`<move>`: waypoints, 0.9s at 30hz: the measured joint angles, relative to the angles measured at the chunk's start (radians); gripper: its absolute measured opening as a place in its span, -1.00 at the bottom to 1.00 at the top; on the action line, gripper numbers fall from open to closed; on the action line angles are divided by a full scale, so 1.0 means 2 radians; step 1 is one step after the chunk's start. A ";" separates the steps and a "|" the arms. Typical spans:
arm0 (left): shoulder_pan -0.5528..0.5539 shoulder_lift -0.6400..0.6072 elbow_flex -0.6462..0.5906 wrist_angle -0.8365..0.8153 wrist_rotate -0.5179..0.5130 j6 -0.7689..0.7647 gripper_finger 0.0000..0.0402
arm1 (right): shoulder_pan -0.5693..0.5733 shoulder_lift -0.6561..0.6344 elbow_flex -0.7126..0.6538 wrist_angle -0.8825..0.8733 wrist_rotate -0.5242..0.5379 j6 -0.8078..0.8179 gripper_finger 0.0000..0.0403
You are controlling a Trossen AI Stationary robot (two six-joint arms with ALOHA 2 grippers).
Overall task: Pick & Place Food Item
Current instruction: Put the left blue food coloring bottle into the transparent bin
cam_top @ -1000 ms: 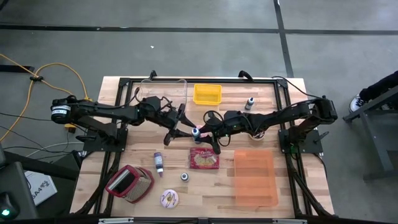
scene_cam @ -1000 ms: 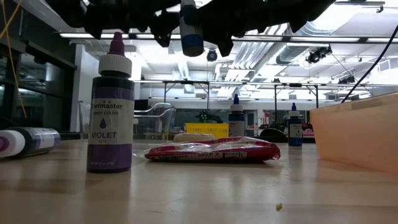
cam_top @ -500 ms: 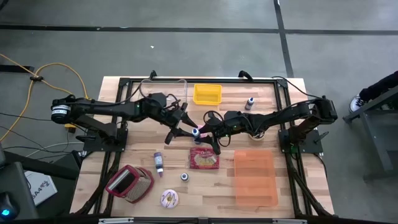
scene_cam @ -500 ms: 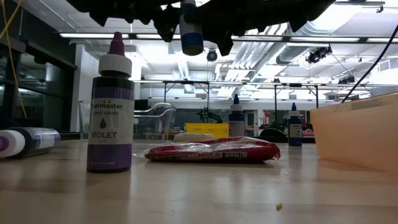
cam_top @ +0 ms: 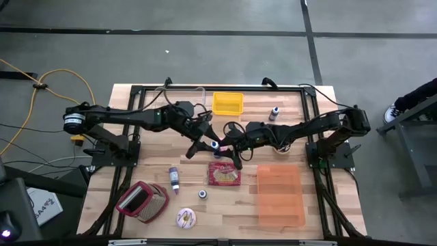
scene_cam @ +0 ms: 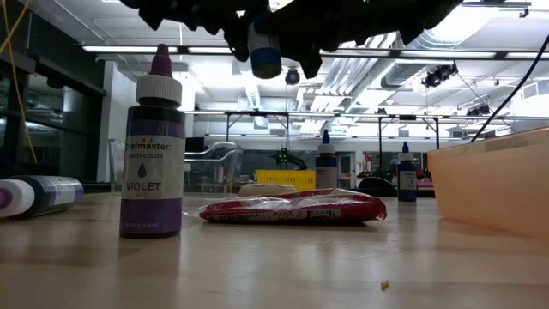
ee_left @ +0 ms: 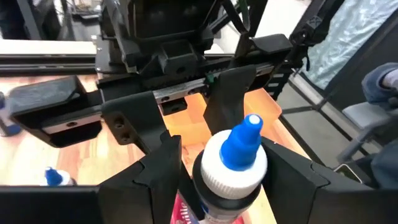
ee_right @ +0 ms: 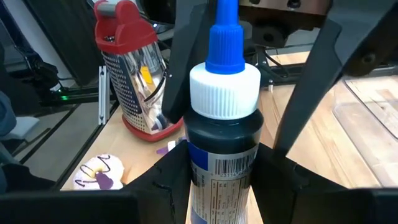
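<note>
1. Above the middle of the wooden surface (cam_top: 136, 178), a small blue-capped bottle (cam_top: 216, 145) hangs in the air between both arms, clear of everything below it.
2. Up close, the bottle has a dark body, a printed label with a barcode, a ribbed white collar and a bright blue pointed nozzle.
3. The right gripper (ee_right: 211, 180) reaches in from the right edge, and its fingers (ee_right: 168, 180) pinch the bottle's body on both sides.
4. The left gripper (ee_left: 227, 180) reaches in from the left edge. Its fingers (ee_left: 158, 168) stand spread on either side of the white collar; whether they touch it cannot be told.
5. Directly under the bottle, a flat red snack packet (cam_top: 224, 175) lies on the wood.
6. Toward the near edge from the packet stands a violet food-colour bottle (scene_cam: 153, 142) with a purple tip, upright.
7. Another purple bottle (cam_top: 174, 179) lies on its side, left of the packet.
8. An orange translucent bin (cam_top: 280, 195) sits toward the near right corner.
9. A yellow tray (cam_top: 227, 103) sits at the far edge, with a clear container (cam_top: 179, 96) beside it.
10. A red-handled grater (cam_top: 143, 201) and a frosted doughnut (cam_top: 186, 218) lie toward the near left corner.
</note>
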 joint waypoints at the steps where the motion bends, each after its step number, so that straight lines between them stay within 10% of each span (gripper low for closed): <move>1: 0.000 0.001 0.001 -0.002 0.001 -0.001 -0.04 | 0.000 0.000 0.000 -0.002 0.000 0.000 -0.34; 27: 0.000 -0.032 0.001 -0.037 -0.033 0.022 -0.04 | 0.001 0.000 0.000 -0.008 0.013 -0.001 -0.34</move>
